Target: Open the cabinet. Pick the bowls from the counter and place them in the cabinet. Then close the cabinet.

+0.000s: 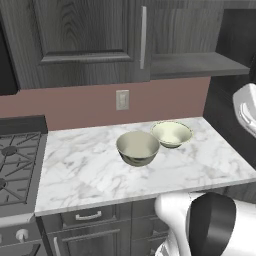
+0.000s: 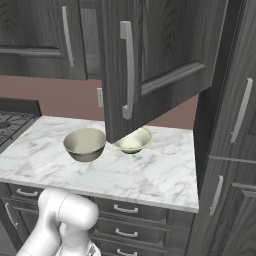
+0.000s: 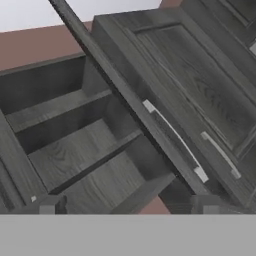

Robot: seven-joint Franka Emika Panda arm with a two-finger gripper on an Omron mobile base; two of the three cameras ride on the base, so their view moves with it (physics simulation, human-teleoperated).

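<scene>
The cabinet [image 1: 90, 45] hangs above the counter [image 1: 100, 175]. Its right door [image 2: 155, 60] is swung out wide, baring a grey shelf [image 1: 197, 64]; the left door is shut. Two bowls rest on the marble, side by side. The larger, deeper bowl [image 1: 137, 148] [image 2: 85, 144] is nearer the front. The shallower bowl [image 1: 171, 133] [image 2: 134, 140] sits behind and to its right, partly hidden by the open door in the right base view. My gripper [image 3: 126, 207] is raised and looks into the cabinet's shelves [image 3: 75, 145], open with nothing between its fingertips [image 3: 47, 205].
A black gas stove [image 1: 17, 165] adjoins the counter on the left. A tall dark cabinet [image 2: 232, 125] walls off the right end. The open door's silver handle [image 2: 127, 70] juts out over the counter. Drawers [image 2: 125, 210] sit below, and an outlet [image 1: 122, 99] is on the pink wall.
</scene>
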